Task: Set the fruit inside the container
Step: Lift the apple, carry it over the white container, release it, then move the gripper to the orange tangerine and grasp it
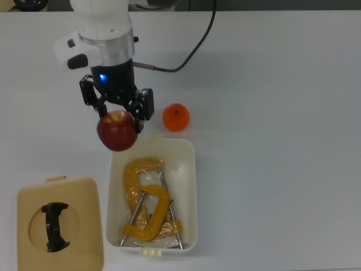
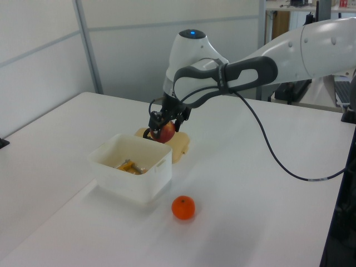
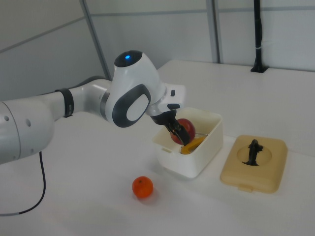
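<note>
Gripper (image 1: 117,116) is clamped on the apple (image 1: 117,131), carried in the air just at the container (image 1: 189,169) rim's near corner. Judgement: shift further over the tub's interior before lowering, so the apple clears the wall; release low, aiming for the free end nearest the tool. The orange (image 1: 176,117) sits on the table just beside the gripper, outside the tub. Below the tool, the container holds two yellow clamps (image 1: 148,209). The lid (image 1: 59,223) lies right beside the tub.

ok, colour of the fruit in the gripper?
Dark red apple with a yellowish patch near the stem; clearest in the top view.
</note>
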Robot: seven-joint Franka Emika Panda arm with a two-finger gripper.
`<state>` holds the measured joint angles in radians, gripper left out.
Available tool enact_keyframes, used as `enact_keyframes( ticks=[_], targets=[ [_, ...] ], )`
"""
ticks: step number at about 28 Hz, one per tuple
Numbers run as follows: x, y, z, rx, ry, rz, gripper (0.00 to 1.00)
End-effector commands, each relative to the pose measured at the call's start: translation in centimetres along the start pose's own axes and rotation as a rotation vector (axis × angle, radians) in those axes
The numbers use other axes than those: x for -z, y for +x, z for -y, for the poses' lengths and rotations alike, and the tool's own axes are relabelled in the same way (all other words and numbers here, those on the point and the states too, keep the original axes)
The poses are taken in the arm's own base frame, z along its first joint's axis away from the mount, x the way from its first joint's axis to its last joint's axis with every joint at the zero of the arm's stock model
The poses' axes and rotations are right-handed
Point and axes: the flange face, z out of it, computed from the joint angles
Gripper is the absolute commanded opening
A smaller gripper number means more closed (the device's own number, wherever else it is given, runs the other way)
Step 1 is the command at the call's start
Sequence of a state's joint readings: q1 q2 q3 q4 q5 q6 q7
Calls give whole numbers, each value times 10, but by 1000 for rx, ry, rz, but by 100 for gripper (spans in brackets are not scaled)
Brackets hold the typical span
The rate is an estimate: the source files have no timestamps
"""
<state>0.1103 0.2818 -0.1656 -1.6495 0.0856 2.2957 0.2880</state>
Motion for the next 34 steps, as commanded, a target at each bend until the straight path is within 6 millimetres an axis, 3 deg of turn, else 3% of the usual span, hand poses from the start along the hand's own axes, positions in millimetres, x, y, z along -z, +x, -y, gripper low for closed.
enact_keyframes(
  ticks=[1, 4, 6, 8, 9, 16, 21, 26, 29, 34],
  targets=[
    [-14, 10, 4, -62, -29, -70, 0],
    [-30, 8, 4, -63, -63, -66, 0],
    [-39, 3, 14, -25, -91, -64, 31],
    [-44, -4, 27, -6, -90, -58, 82],
    [-45, -5, 31, -8, -91, -57, 100],
    [-39, -13, 52, -8, -81, -62, 100],
    [-28, -13, 50, -7, -80, -65, 100],
    [-15, -31, 42, 134, -133, 94, 100],
    [-14, -48, 51, 203, -114, 191, 100],
    [-41, -82, 69, 263, -120, 265, 100]
  ],
)
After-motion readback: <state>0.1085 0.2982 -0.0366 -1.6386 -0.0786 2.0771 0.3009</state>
